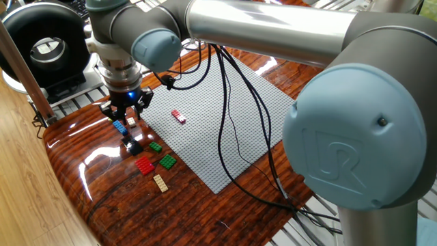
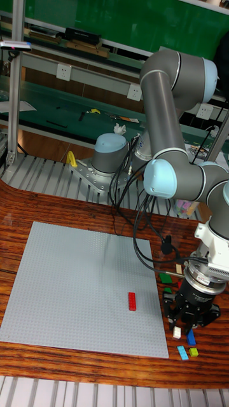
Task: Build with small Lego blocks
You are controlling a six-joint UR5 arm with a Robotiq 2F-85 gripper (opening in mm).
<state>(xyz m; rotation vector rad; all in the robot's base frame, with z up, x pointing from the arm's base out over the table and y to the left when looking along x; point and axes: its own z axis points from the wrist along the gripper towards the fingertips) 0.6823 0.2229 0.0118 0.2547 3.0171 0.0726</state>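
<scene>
My gripper (image 1: 127, 113) hangs open just above a cluster of small Lego blocks at the left edge of the grey baseplate (image 1: 225, 130). Under and beside its fingers lie a blue block (image 1: 120, 127), a tan one (image 1: 131, 121) and a yellow-green one (image 1: 111, 119). Nearer the front are a dark block (image 1: 132, 145), two green blocks (image 1: 156, 146) (image 1: 167, 161), a red block (image 1: 144, 165) and a tan plate (image 1: 160, 182). One red block (image 1: 178, 116) sits on the baseplate. In the tall view the gripper (image 2: 191, 323) hovers over a white block (image 2: 177, 331) and a blue block (image 2: 191, 337).
A black ring-shaped device (image 1: 45, 48) stands at the back left beyond a wooden post (image 1: 20, 65). Black cables (image 1: 232, 137) trail across the baseplate from the arm. The wooden table's rounded edge (image 1: 68, 184) runs close to the blocks.
</scene>
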